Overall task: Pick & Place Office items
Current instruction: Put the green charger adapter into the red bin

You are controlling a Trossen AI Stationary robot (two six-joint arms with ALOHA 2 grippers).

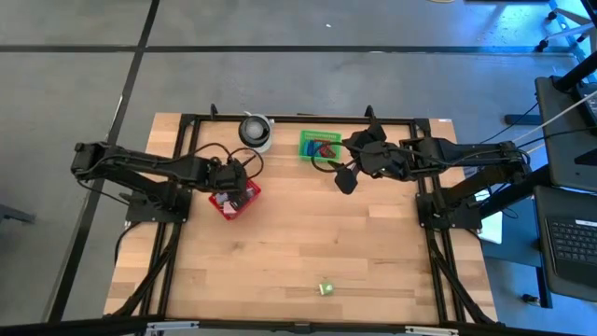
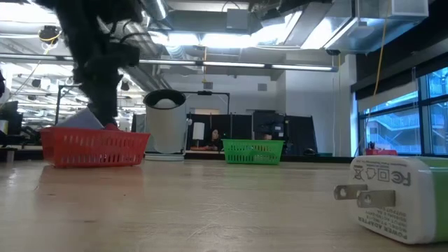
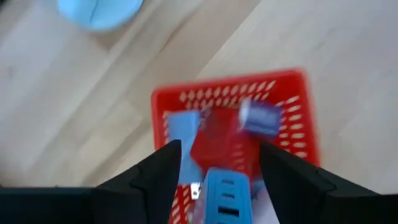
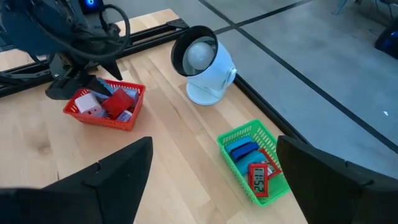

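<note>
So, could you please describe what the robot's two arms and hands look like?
Both arms are dark, almost black, and built of jointed segments. Loose black cables loop beside the left hand and the right hand. In the wrist views, each hand ends in two broad, matte black fingers with angular, tapering outlines, the same on the right fingers. No markings or labels are visible on them.

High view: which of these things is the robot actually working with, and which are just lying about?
Job:
- small blocky pieces in the red mesh basket, left hand over them
- blue piece and red digital clock in the green basket
- white plug adapter alone on the table, probably

Lying about:
- white round device
- right hand, waiting by the green basket
</note>
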